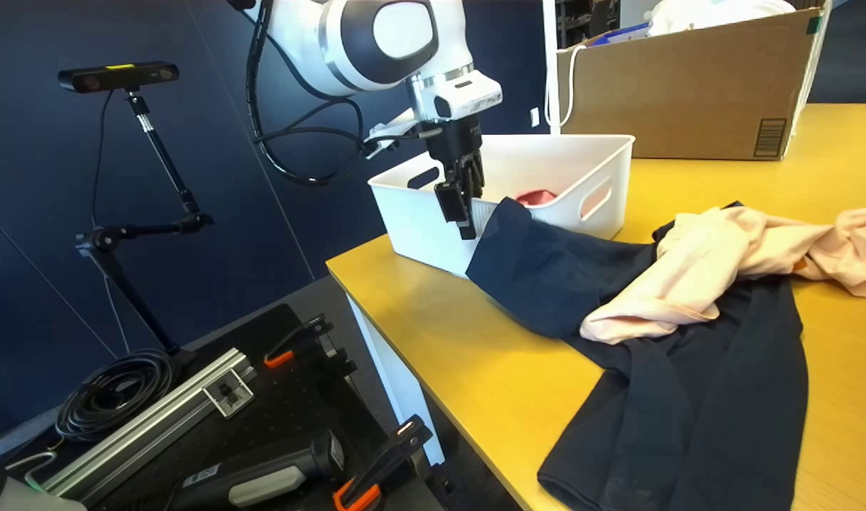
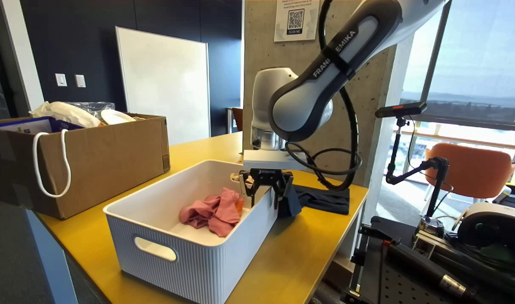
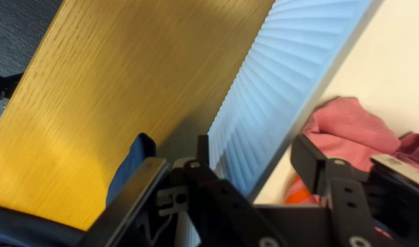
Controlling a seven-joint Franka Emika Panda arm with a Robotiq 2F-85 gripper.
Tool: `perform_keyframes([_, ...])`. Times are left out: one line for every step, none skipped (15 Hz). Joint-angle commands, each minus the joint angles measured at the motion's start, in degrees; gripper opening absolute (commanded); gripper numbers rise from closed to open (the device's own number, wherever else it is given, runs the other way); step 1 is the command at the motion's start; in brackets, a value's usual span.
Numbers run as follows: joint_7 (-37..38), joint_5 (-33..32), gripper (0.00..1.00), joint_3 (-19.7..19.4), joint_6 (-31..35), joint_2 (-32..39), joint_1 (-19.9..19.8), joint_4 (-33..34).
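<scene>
My gripper points down over the long wall of a white ribbed bin. One finger is outside the wall, the other finger inside. The jaws stand apart; in the wrist view the bin's rim runs between them with space on the inner side. Inside the bin lies a crumpled pink cloth with an orange patch, below the inner finger. A dark navy garment drapes over the table, one end raised near the bin's outer wall, close to the outer finger. A peach cloth lies across it.
A filled cardboard box with a white cord handle stands on the yellow table near the bin. Beside the table's edge, a black cart carries clamps, a coiled cable and a camera on a jointed stand.
</scene>
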Motion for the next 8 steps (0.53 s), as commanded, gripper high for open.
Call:
perform_keyframes([-2.2, -1.2, 0.33, -0.6, 2.5, -1.2, 0.8, 0.1])
perform_keyframes([-3.0, -1.1, 0.24, -0.5, 2.9, -1.3, 0.8, 0.1])
perform_keyframes([-4.5, -0.6, 0.18, -0.2, 2.9, -1.1, 0.4, 0.5])
perform_keyframes([-5.9, -0.3, 0.09, 0.0, 2.8, -0.9, 0.1, 0.7])
perform_keyframes([-7.7, 0.2, 0.03, 0.4, 3.0, -0.7, -0.3, 1.0])
perform_keyframes([-9.4, 0.5, 0.00, 0.6, 2.8, -0.5, -0.6, 1.2])
perform_keyframes([-11.5, 1.4, 0.00, 1.2, 2.7, -0.6, -1.3, 1.2])
perform_keyframes([-13.6, 1.8, 0.04, 1.5, 2.4, -0.8, -1.7, 1.1])
